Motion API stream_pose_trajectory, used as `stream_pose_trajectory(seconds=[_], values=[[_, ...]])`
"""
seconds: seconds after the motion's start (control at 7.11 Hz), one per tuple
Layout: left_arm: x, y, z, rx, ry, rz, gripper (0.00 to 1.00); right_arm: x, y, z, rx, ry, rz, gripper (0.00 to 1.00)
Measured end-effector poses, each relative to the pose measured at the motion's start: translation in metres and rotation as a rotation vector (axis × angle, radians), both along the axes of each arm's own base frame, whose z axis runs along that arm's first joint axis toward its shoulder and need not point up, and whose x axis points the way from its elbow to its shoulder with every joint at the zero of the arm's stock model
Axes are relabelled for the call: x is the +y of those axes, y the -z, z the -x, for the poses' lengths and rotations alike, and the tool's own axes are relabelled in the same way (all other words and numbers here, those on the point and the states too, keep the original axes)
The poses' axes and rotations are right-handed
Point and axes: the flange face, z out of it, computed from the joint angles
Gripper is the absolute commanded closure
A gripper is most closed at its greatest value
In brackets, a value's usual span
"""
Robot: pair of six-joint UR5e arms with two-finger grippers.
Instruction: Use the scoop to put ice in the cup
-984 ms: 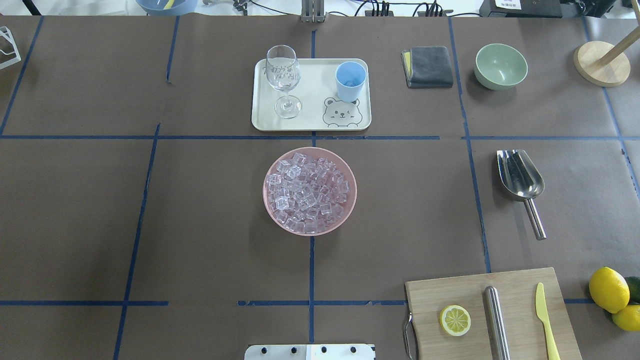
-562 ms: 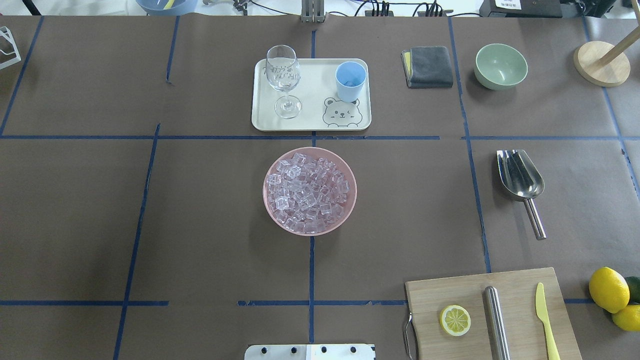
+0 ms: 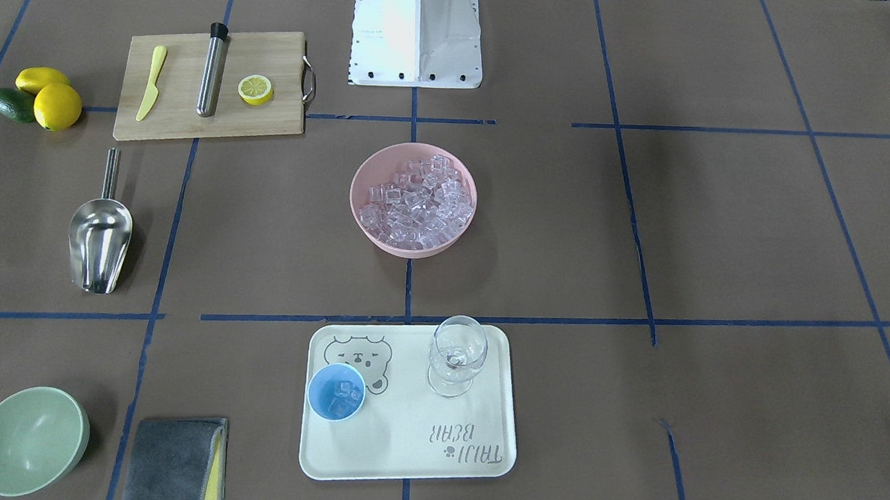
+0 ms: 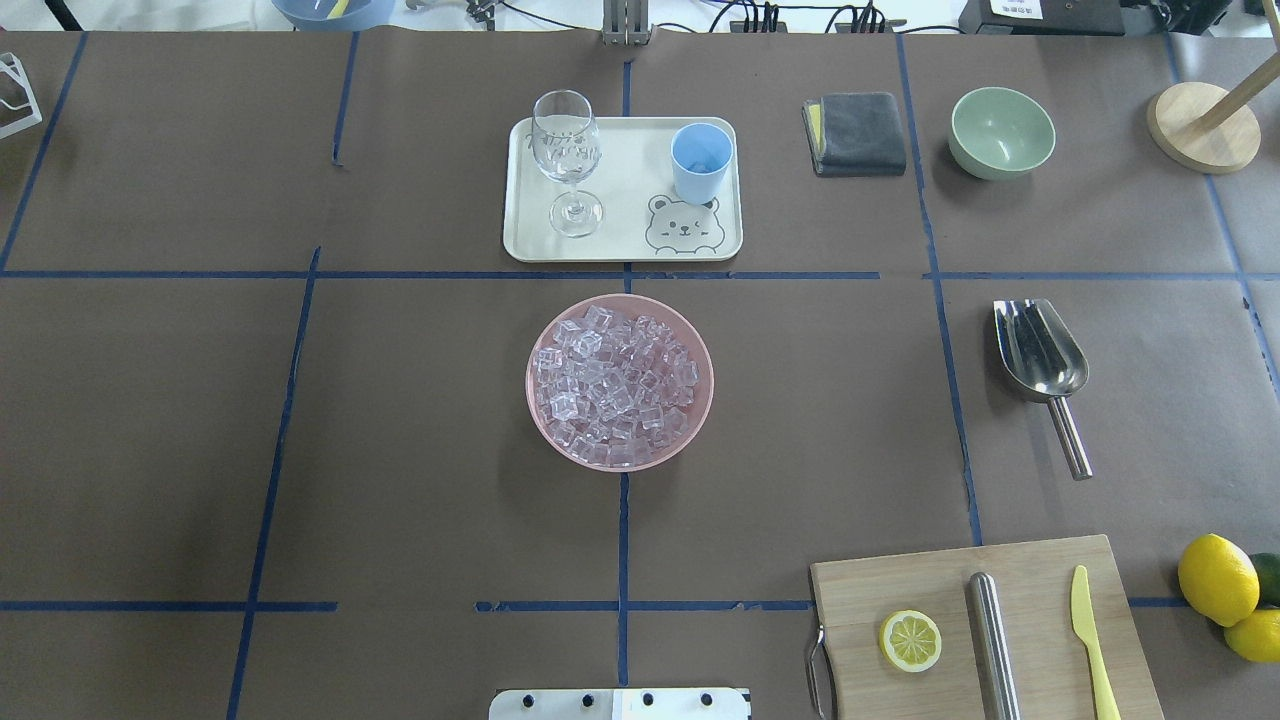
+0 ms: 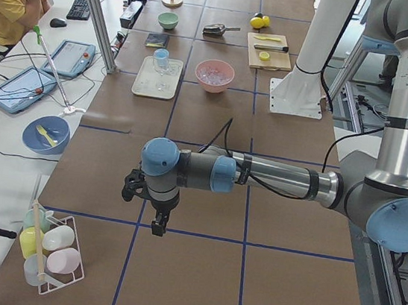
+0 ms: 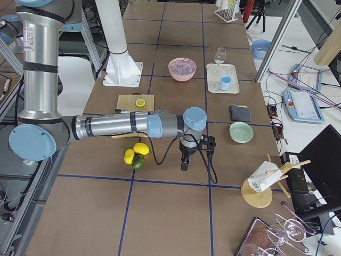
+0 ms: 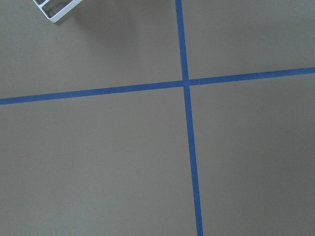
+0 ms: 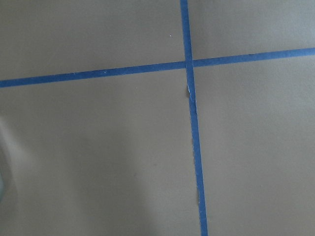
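Observation:
The ice (image 4: 612, 388) fills a pink bowl (image 4: 700, 345) at the table's middle. The light-blue cup (image 4: 700, 160) stands upright on a cream tray (image 4: 620, 245) beyond the bowl; in the front-facing view the cup (image 3: 336, 392) holds a few cubes. The steel scoop (image 4: 1040, 355) lies empty on the table to the right, handle toward the robot. My left gripper (image 5: 157, 225) hangs over bare table far to the left; my right gripper (image 6: 184, 165) hangs far to the right near the lemons. I cannot tell whether either is open or shut. Both wrist views show table paper and blue tape, the left one also the corner of a white rack.
A wine glass (image 4: 567, 150) stands on the tray left of the cup. A grey cloth (image 4: 858, 132) and green bowl (image 4: 1001, 130) sit at the back right. A cutting board (image 4: 1030, 590) with lemon slice, steel cylinder and yellow knife lies at the front right, lemons (image 4: 1218, 580) beside it.

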Motion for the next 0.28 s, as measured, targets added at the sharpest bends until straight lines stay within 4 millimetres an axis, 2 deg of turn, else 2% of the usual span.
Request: stream_pose_trajectory(seconds=[0.28], values=[[-0.0007, -0.0005, -0.0001, 0.000, 0.000, 0.001, 0.00, -0.0030, 0.0028, -0.0030, -0.001, 0.007, 0.005, 0.00]])
